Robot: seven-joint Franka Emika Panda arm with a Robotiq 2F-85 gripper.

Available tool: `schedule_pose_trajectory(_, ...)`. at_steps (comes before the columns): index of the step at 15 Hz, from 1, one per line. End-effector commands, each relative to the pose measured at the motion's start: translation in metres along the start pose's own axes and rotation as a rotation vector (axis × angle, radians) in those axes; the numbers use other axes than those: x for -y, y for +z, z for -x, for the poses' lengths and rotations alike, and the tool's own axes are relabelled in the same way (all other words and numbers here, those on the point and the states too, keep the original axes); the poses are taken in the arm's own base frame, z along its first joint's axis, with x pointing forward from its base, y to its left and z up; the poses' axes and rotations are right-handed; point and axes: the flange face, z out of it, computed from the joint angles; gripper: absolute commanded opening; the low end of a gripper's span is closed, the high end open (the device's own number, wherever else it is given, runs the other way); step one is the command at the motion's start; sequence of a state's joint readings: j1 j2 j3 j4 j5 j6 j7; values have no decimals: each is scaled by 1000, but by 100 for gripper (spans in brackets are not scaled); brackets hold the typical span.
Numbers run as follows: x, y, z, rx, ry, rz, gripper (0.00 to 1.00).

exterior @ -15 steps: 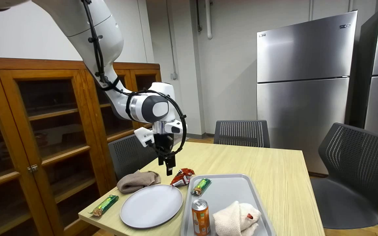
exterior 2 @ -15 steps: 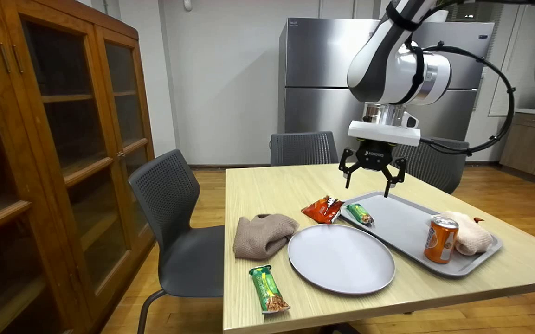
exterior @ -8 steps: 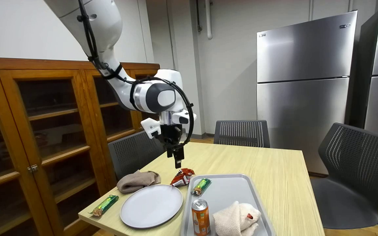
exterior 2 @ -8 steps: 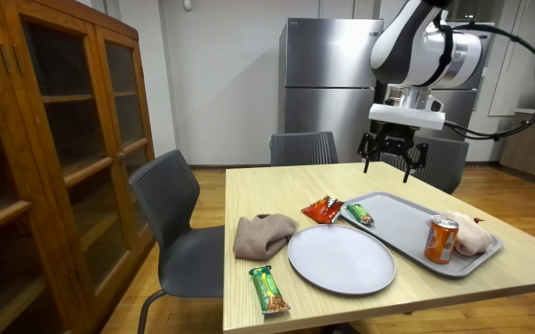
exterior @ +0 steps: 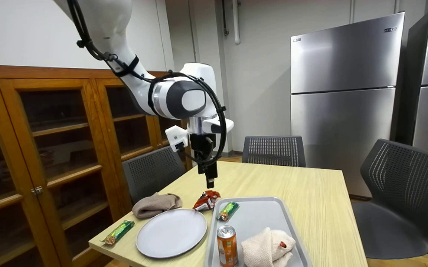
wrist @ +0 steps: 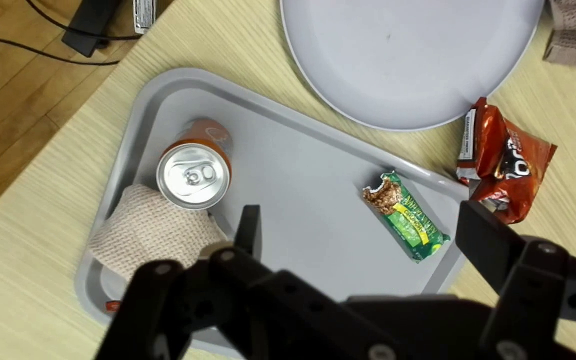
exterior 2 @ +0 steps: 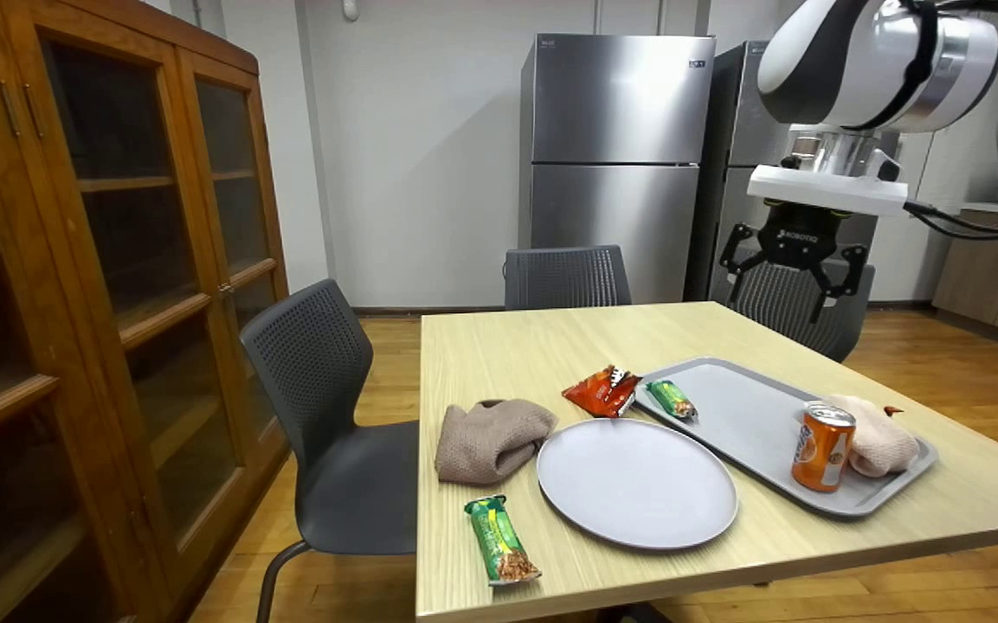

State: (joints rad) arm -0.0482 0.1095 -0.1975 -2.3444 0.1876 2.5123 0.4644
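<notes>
Claw [exterior 2: 774, 310] pointing down, spread, above table [exterior 2: 533, 346]

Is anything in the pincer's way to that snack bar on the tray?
Nothing visible. The open pincer hangs in the air, and the snack bar lies uncovered on the tray. The can and pale cloth sit toward the tray's other end; the red bag lies at the tray's corner, not over the bar.
</notes>
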Motion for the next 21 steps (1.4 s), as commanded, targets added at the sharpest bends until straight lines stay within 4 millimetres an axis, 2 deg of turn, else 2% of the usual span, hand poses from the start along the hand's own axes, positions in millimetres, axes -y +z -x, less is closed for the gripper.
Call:
schedule_pose_trajectory(1, -27, -11, 5, -18, 77, -3, 100)
schedule_pose_trajectory(5, -50, -4, 2, -20, 134, 49, 100)
schedule_pose_trajectory(9, -62, 7, 0, -8, 198, 75, 100)
schedule_pose_trajectory(17, -67, 34, -2, 7, 291, 114, 100)
schedule_pose_trajectory(21, -65, 50, -10, -9, 332, 126, 100)
